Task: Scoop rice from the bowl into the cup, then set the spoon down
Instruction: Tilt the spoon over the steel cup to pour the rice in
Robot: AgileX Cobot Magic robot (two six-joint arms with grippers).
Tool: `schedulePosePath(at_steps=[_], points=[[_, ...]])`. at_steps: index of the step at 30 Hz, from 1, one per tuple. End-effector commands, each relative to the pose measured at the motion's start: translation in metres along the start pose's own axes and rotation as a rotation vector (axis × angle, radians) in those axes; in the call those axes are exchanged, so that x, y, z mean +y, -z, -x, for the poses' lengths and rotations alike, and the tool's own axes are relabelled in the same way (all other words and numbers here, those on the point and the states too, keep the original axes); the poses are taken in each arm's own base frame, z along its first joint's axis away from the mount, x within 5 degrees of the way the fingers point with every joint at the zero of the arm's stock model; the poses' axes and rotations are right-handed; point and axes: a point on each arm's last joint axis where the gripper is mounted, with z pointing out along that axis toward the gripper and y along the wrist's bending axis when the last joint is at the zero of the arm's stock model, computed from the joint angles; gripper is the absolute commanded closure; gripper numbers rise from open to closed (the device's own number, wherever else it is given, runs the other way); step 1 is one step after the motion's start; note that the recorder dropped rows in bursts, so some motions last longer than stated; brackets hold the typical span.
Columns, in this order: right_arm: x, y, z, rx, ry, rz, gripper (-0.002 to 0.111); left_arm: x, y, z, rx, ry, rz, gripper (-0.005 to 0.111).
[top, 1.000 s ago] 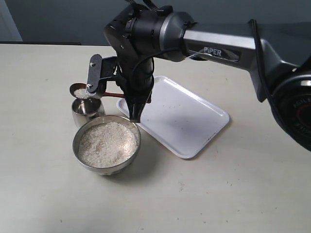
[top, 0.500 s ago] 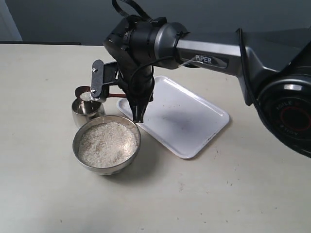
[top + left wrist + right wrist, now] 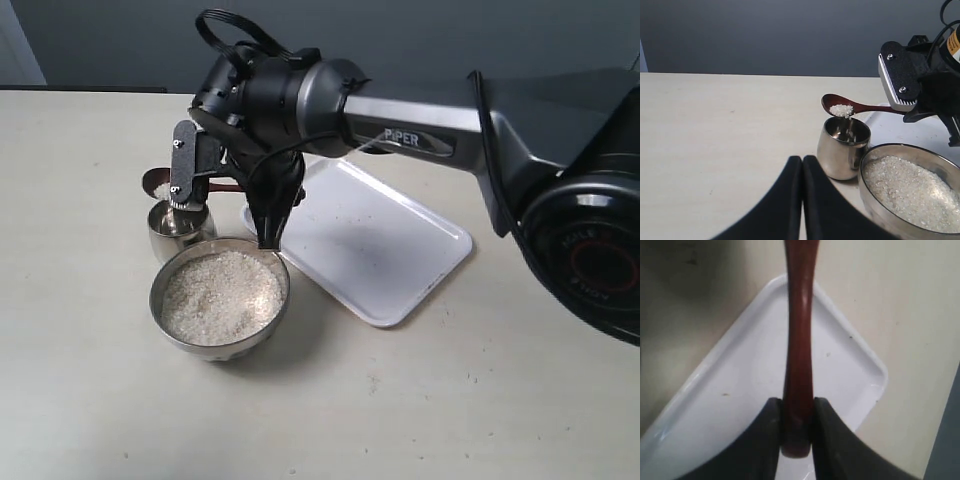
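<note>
The right claw (image 3: 283, 190) comes across from the right in the exterior view and grips the handle of the spoon (image 3: 160, 184). The scoop hangs just over the far rim of the cup (image 3: 178, 232). The cup stands upright on the table (image 3: 100, 400), close behind the bowl (image 3: 157, 300), which is nearly full of rice (image 3: 220, 295). A white tray (image 3: 390, 250) lies to the bowl's right, partly under the arm.

In the left wrist view the left claw (image 3: 802, 167) sits well above the table (image 3: 715, 125), its two fingers pressed together with nothing between them. Past it the cup (image 3: 842, 150) stands just beside the bowl (image 3: 900, 147); whether they touch cannot be told. The spoon (image 3: 840, 106) is about level above the cup's mouth, with a small heap of grains in its scoop. More rice (image 3: 910, 192) fills the bowl. The right claw (image 3: 905, 100) has the far end of the handle.

In the right wrist view the right claw (image 3: 797, 407) is tight on both sides of the spoon (image 3: 799, 330) near the handle's end. The handle runs away from it above the tray (image 3: 730, 405), and the scoop is out of the picture.
</note>
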Motion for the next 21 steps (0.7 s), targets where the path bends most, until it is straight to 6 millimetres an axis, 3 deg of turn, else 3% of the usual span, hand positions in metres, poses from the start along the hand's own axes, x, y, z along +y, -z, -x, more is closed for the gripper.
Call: schedulePosePath(at_steps=[1,5,11,21], points=[[-0.003,0.004,0.001,0.011,-0.018,-0.047,0.109,0.000,0.001,0.003,-0.024,0.004,-0.006,0.106],[-0.002,0.004,0.001,0.010,-0.035,-0.048,0.109,0.000,0.001,0.003,-0.024,0.004,-0.006,0.106],[0.015,-0.005,0.001,0.065,0.023,-0.076,0.109,0.000,0.001,0.003,-0.024,0.004,-0.006,0.106],[0.023,0.000,0.010,0.070,-0.001,-0.151,0.109,0.000,0.001,0.003,-0.024,0.004,-0.006,0.106]])
